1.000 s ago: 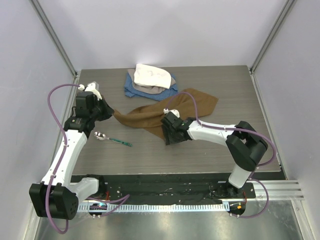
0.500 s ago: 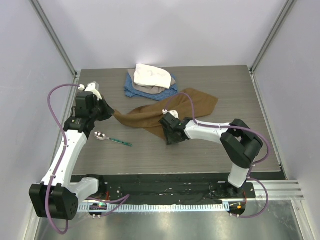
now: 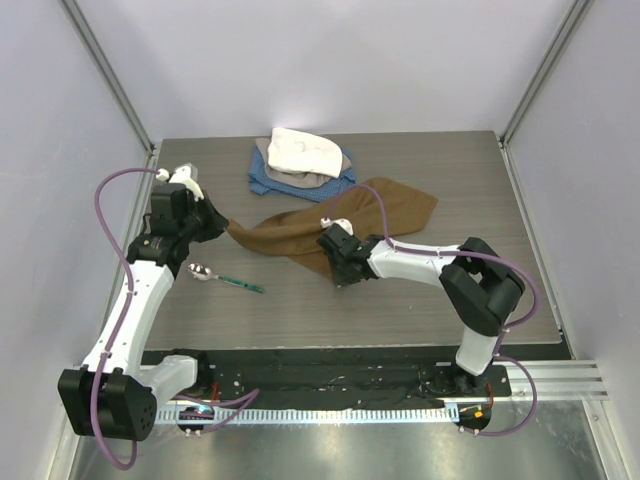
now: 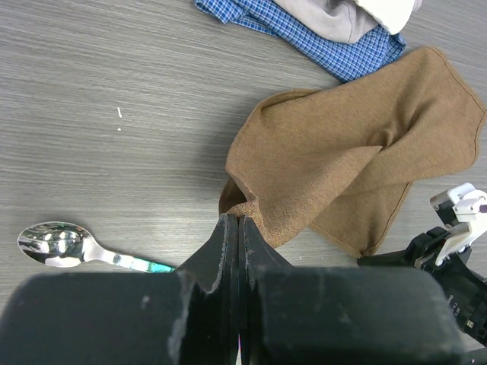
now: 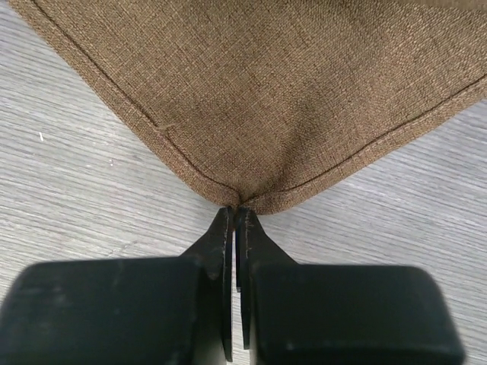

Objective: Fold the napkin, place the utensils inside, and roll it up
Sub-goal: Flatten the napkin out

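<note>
The tan-brown napkin lies rumpled across the middle of the table, stretched between both arms. My left gripper is shut on its left corner. My right gripper is shut on the napkin's near corner, the hem pinched between the fingertips. The spoon, silver bowl and thin green handle, rests on the table below my left gripper, apart from the napkin.
A heap of cloths sits at the back centre: a white cloth on top of a blue checked one. Walls close in the table on the left, right and back.
My right gripper has slid a little to the left and closed its fingers on the napkin's near corner. The left arm, spoon and cloth heap have not moved.
</note>
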Controlling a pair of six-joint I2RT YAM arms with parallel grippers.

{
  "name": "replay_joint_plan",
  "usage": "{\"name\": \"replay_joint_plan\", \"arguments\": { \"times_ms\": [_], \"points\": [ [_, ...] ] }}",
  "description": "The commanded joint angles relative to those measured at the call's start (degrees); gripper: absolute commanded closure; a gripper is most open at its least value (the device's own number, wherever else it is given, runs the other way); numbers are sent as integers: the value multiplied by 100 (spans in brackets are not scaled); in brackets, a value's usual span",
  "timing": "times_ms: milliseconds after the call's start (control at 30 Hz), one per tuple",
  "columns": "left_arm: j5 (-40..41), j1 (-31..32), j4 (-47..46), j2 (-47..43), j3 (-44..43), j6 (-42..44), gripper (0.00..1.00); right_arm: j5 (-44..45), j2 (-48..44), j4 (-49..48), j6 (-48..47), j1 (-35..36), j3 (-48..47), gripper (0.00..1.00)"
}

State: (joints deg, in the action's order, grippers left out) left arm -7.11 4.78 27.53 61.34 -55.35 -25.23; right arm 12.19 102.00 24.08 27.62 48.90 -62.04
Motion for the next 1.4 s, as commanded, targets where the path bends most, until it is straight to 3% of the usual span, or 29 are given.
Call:
{"name": "replay_joint_plan", "arguments": {
  "times_ms": [0, 333, 533, 733, 1033, 1233, 1367],
  "points": [
    [-36, -38, -116, -61, -55, 27, 100, 135, -371, 115, -177, -153, -27, 99],
    [17, -38, -125, 27, -423, -113, 100, 293, -2348, 633, -775, -1181, -457, 99],
    [-106, -29, -274, 228, -827, -377, 100, 750, -3044, 862, -1267, -1594, -976, 99],
    [-89, 111, -353, 484, -1521, -579, 100, 1119, -3274, 958, -1680, -2024, -1748, 99],
    [-79, 384, 77, 862, -3823, -527, 100, 2112, -3721, 1126, -2295, -2052, -3656, 99],
    [-123, 392, 270, 493, -4861, -518, 100, 1929, -3985, 1091, -2498, -2052, -4588, 99],
    [-246, 384, 183, 308, -4862, -666, 100, 1718, -4003, 968, -2472, -2060, -4572, 99]
  ]
}}
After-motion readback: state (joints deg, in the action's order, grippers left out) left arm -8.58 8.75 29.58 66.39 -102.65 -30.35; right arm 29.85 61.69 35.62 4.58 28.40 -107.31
